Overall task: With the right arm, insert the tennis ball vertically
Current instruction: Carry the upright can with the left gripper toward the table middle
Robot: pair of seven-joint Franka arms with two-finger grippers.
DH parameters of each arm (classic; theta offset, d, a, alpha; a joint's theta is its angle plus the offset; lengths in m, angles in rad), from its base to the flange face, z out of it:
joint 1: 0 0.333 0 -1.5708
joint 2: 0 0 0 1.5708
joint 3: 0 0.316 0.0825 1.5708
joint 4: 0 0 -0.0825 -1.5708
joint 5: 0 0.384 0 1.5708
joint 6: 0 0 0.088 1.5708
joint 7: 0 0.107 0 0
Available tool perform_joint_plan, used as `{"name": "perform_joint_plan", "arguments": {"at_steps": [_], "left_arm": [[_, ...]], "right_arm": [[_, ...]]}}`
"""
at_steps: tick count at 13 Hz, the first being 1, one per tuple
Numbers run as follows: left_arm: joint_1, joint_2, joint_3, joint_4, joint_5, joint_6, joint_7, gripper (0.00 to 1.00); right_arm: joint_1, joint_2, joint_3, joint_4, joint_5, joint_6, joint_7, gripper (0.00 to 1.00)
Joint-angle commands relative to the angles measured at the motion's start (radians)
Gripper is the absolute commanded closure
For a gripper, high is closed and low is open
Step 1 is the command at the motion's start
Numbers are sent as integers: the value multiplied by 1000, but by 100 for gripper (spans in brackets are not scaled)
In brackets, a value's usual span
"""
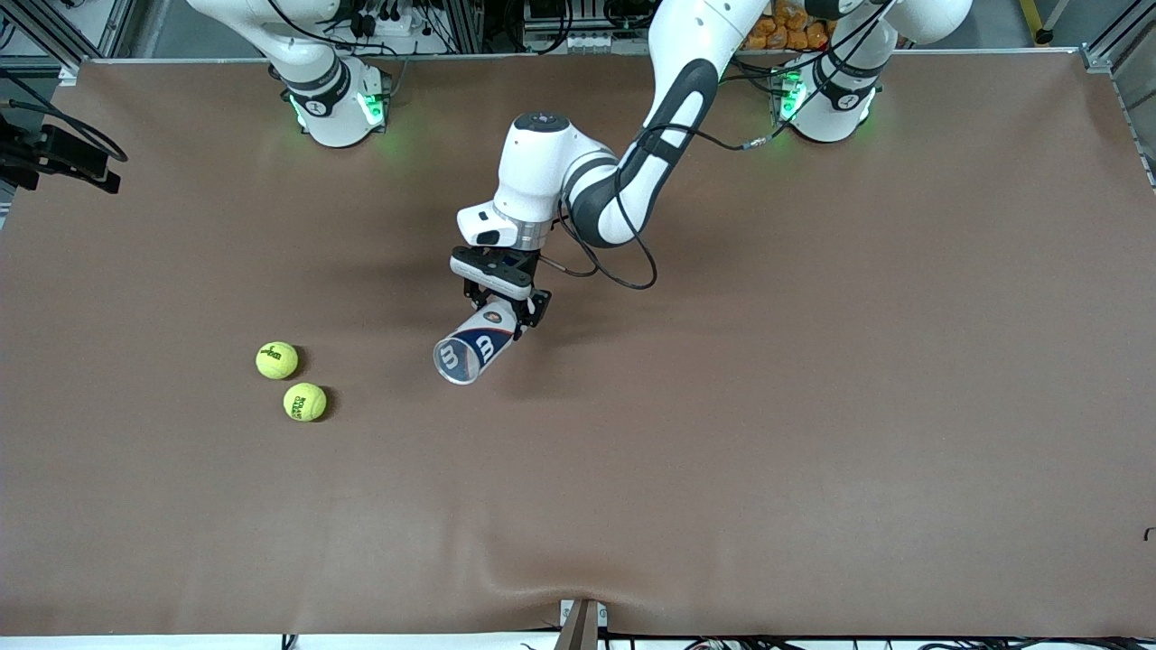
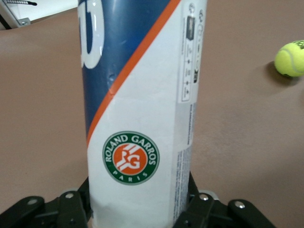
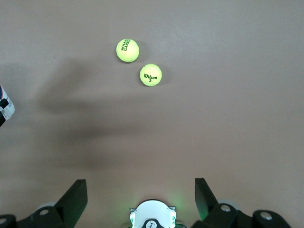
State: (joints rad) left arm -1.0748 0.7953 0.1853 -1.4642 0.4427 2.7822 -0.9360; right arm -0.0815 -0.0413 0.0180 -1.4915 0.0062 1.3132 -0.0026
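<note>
brown table (image 1: 813, 451), two balls (image 1: 304, 402), left tool (image 1: 506, 311) clamping can (image 1: 470, 348), right tool (image 3: 141, 192) apart

Both arms: glossy white shells, dark grey bands at the joints.

Left arm (image 1: 668, 99): rounded wrist housing with a dark circular cap on top; black cable loops loose beside the forearm from a metal plug near the base. Green status lights glow on each base collar, beside a small round emblem.

Left gripper (image 1: 502, 298): black body under a white flange. Its matte black fingers (image 2: 71, 204) carry silver screw heads either side of the jaws.

Right gripper (image 3: 140, 194): two black wedge-shaped fingers, silver screws outboard of them.
</note>
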Motion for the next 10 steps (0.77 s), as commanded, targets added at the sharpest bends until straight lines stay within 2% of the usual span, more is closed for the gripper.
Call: {"name": "perform_joint_plan", "arguments": {"at_steps": [1, 4, 6, 10], "left_arm": [[-46, 18, 59, -2, 74, 23, -113, 28], [-50, 19, 63, -2, 164, 23, -206, 28], [-51, 28, 63, -2, 264, 22, -288, 28], [-59, 50, 63, -4, 573, 19, -566, 28]], "right_arm": [[-1, 11, 2, 19, -3, -6, -10, 0], [-3, 11, 2, 19, -5, -6, -10, 0], [-3, 11, 2, 19, -5, -6, -10, 0], [-4, 14, 2, 19, -6, -6, -10, 0]]}}
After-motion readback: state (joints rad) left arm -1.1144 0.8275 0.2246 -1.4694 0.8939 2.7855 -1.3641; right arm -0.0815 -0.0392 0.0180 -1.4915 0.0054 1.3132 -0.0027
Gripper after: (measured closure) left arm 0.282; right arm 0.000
